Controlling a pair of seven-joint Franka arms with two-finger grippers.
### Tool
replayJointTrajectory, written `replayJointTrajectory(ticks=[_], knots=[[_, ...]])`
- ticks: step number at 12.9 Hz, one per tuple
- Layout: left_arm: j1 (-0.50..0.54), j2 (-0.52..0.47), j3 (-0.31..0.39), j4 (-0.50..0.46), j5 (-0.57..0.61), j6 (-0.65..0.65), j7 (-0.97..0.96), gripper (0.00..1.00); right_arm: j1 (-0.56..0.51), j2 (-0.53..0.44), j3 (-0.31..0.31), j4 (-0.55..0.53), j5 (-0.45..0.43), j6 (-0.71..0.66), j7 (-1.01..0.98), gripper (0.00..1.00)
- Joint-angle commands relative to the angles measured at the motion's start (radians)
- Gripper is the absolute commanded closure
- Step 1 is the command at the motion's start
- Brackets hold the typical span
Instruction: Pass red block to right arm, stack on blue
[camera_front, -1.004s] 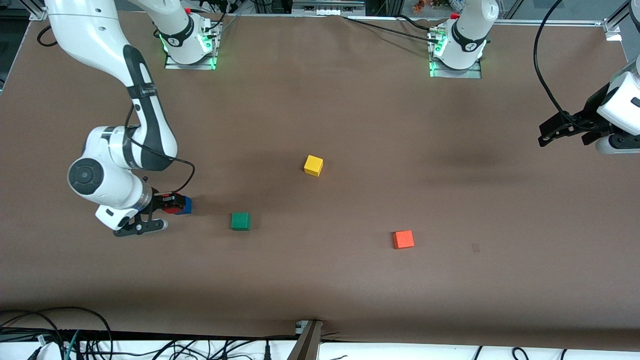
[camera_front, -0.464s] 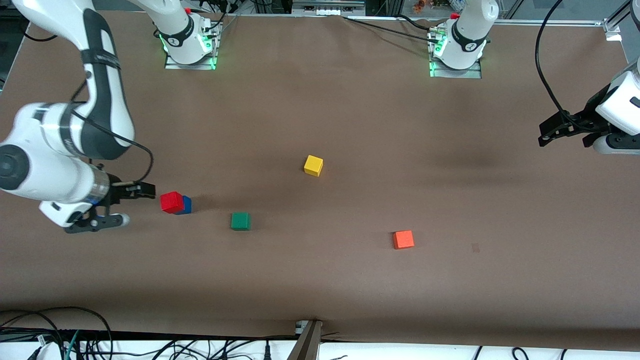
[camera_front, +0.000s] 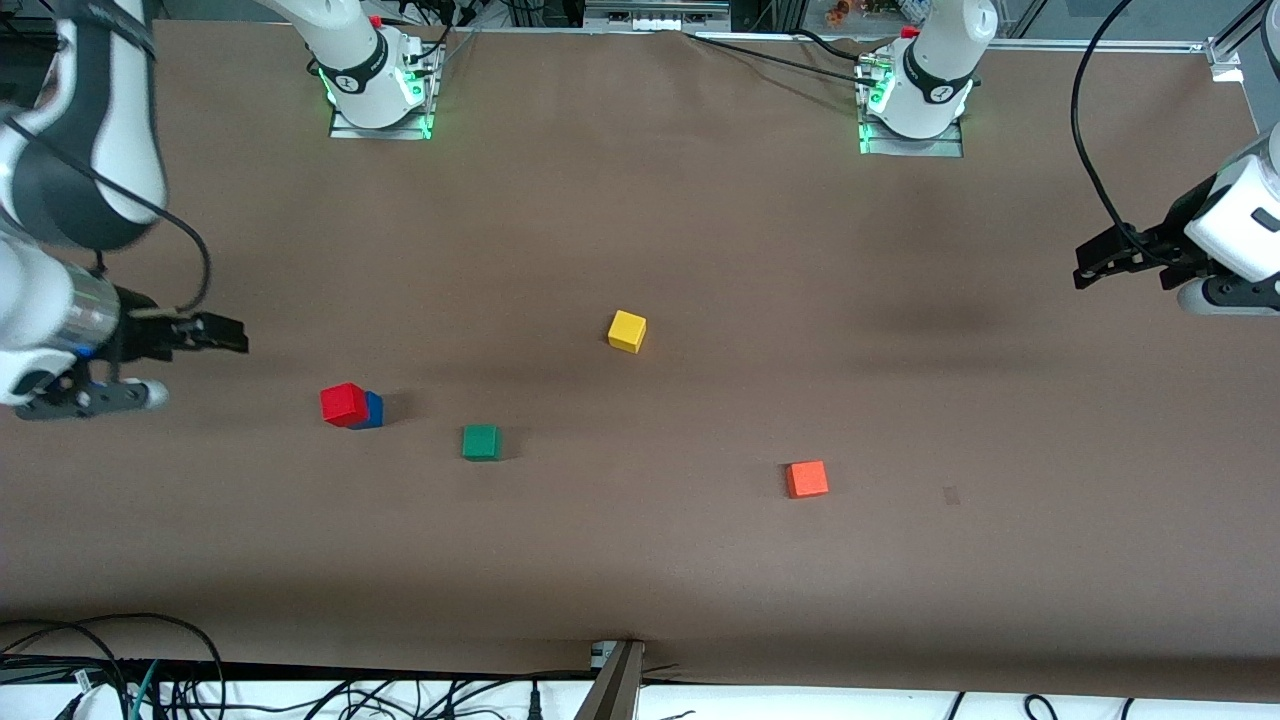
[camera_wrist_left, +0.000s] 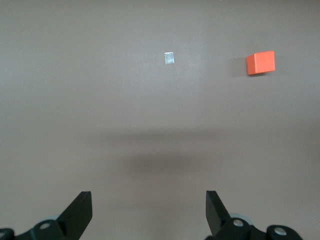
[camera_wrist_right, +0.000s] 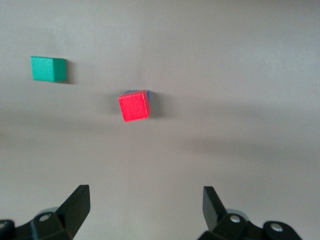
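I judge the stacking done, nothing left. My right gripper (camera_front: 215, 335) hangs released and empty over the table's right-arm end; my left gripper (camera_front: 1100, 262) waits spread at its own end. The red block (camera_front: 343, 404) sits on blue (camera_front: 373, 410).

Brown table covering (camera_front: 700, 250): matt, cloth- or paper-like, smooth, faint creases near its edges. Red block (camera_front: 343, 403), blue cube (camera_front: 373, 410), green cube (camera_front: 481, 441), yellow cube (camera_front: 627, 330) and orange-red cube (camera_front: 806, 478): opaque, evenly coloured, smooth, low sheen; wood or plastic not determinable. Right gripper (camera_front: 215, 335) and left gripper (camera_front: 1090, 265): matt black, plastic-looking fingers. Arm shells: glossy white plastic with black panels. Base plates (camera_front: 380, 125): bare metal. Small pale tape-like patch (camera_wrist_left: 169, 58): slightly reflective.
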Motion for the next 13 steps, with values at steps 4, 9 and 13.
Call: replayJointTrajectory(ticks=[4, 9, 13], knots=[[-0.008, 0.021, -0.021, 0.064, -0.011, -0.094, 0.020, 0.00, -0.144, -0.191, 0.108, -0.043, -0.093, -0.107, -0.003, 0.00], [-0.007, 0.015, -0.024, 0.064, 0.002, -0.094, 0.014, 0.00, -0.224, -0.324, 0.216, -0.150, -0.164, -0.129, -0.012, 0.00], [-0.008, 0.012, -0.048, 0.068, 0.066, -0.085, 0.016, 0.00, -0.224, -0.347, 0.243, -0.152, -0.165, -0.207, 0.019, 0.00]])
